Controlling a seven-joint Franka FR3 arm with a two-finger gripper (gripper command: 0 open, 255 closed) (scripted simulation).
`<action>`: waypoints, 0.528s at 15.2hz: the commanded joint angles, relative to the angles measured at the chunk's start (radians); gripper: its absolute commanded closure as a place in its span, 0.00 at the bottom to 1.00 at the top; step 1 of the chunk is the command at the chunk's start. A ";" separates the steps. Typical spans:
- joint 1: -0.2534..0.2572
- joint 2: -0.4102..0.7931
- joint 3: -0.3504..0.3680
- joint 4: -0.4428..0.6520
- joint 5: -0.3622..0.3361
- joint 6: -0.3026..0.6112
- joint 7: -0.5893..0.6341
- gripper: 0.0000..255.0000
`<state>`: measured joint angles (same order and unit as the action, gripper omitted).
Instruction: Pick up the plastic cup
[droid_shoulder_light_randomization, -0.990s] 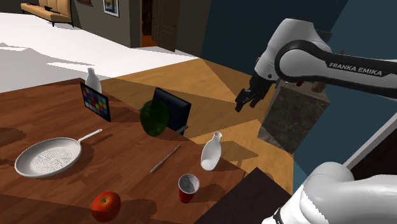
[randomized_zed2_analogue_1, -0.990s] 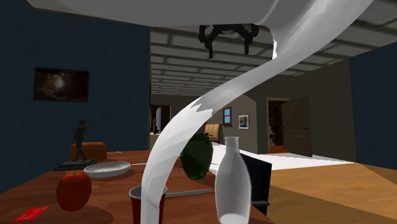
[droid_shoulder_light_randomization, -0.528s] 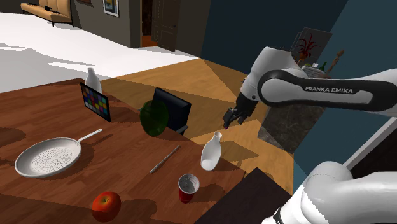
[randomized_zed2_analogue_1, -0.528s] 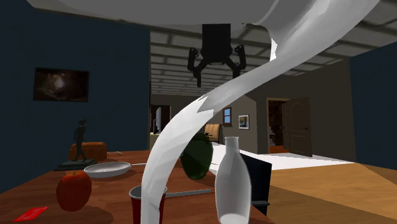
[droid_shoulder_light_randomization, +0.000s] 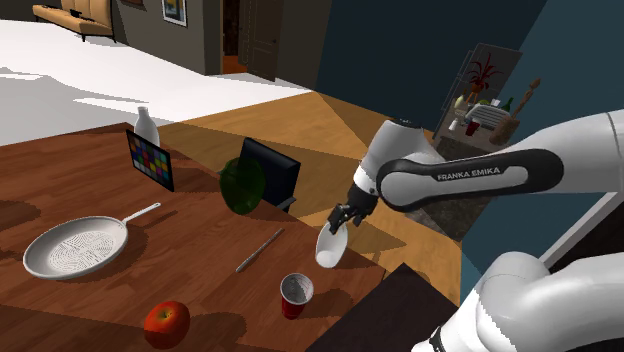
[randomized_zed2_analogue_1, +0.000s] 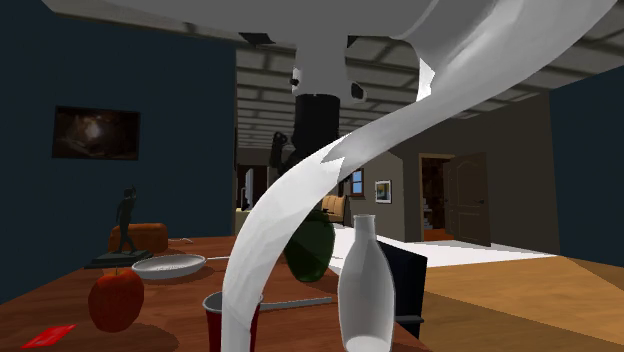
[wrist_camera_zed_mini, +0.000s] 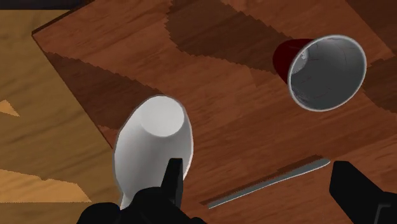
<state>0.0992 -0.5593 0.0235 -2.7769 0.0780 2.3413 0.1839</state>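
Gripper (droid_shoulder_light_randomization: 338, 220), fingers apart and empty, hovers over the white bottle (droid_shoulder_light_randomization: 330, 245); red cup (droid_shoulder_light_randomization: 295, 296) stands upright, mouth up, just beside that bottle, toward the shoulder view's lower left, outside the fingers' gap.

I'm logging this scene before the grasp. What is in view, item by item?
cup: one, red, grey inside, table edge near the stand.
vase: one, white, beside the cup.
apple: one, red, shoulder view's left of the cup.
frying pan: one, white, further left.
utensil: one, grey, slim, mid-table.
round vessel: one, dark green, before the black box.
colour chart: one, multicoloured, far side.
bottle: one, white, behind the chart.
table: one, brown wood.
gripper: one, black, open, above the table by the vase.
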 joint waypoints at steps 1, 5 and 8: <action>0.019 0.046 0.004 -0.026 0.026 0.070 0.003 0.00; 0.072 0.182 0.015 -0.057 0.093 0.229 0.004 0.00; 0.125 0.303 0.017 -0.061 0.165 0.349 -0.014 0.00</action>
<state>0.2058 -0.3059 0.0424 -2.8351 0.2158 2.6379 0.1821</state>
